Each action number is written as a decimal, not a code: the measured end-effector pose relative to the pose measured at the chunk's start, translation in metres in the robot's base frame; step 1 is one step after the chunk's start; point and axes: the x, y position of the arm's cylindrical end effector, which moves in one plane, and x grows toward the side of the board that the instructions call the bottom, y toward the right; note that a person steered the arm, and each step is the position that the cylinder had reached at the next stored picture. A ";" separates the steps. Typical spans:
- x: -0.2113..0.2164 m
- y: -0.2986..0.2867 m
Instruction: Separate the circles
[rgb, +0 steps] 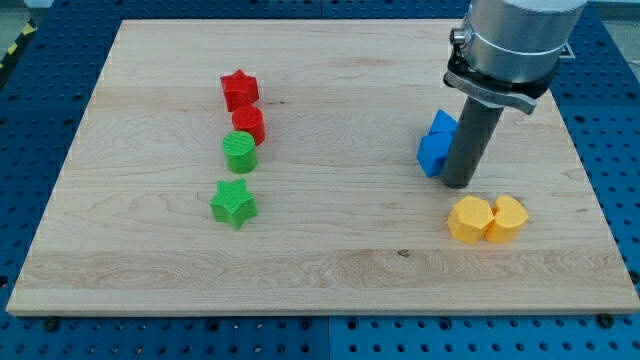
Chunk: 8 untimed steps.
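My tip (458, 184), a bare rod grasping nothing, sat beside the blue blocks (436, 143); the red circle (248, 123) and green circle (240, 151), seemingly touching, lay well off toward the view's left.

Arm: ours, single, entering from the view's top right; only the lowest grey cylindrical section shows, cut off by the frame edge. Collar: dark clamp ring beneath that section. Rod: straight, dark, upright, hanging below the collar. My tip (458, 184): at the rod's lower end, down at board level.
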 end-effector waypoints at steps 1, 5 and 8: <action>0.003 -0.010; -0.044 -0.183; -0.081 -0.286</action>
